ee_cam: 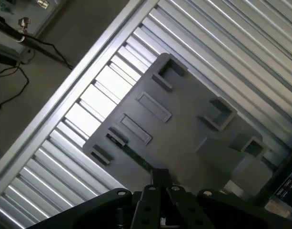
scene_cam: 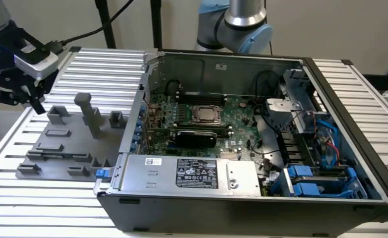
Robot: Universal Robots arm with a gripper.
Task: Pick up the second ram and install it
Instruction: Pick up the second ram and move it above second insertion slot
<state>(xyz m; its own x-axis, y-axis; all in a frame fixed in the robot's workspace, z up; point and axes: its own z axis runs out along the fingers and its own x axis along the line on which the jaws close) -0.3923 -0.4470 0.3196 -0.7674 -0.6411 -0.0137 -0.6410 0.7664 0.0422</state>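
The ram (ee_cam: pixel 136 156) isn't picked up yet. It's a thin dark green strip lying flat in a groove near the edge of the plate (ee_cam: pixel 184 138), on the side away from the plate's tall post (scene_cam: pixel 91 116). Nothing is touching it.

The gripper (ee_cam: pixel 160 177) hangs well above the plate, out past its corner on the exterior view's left (scene_cam: pixel 33 101). From the wrist cam the fingers look pressed together with nothing between them.

So I'd call this the approach part of the pick. None of the install is done.

To grab it, I reckon the fingers need to be spread apart and squared up across the stick's narrow width. It sits low in the groove, so there's not much to bite on.

The case (scene_cam: pixel 180 208) is right beside the plate on the post side, with the motherboard (scene_cam: pixel 240 111) open inside.
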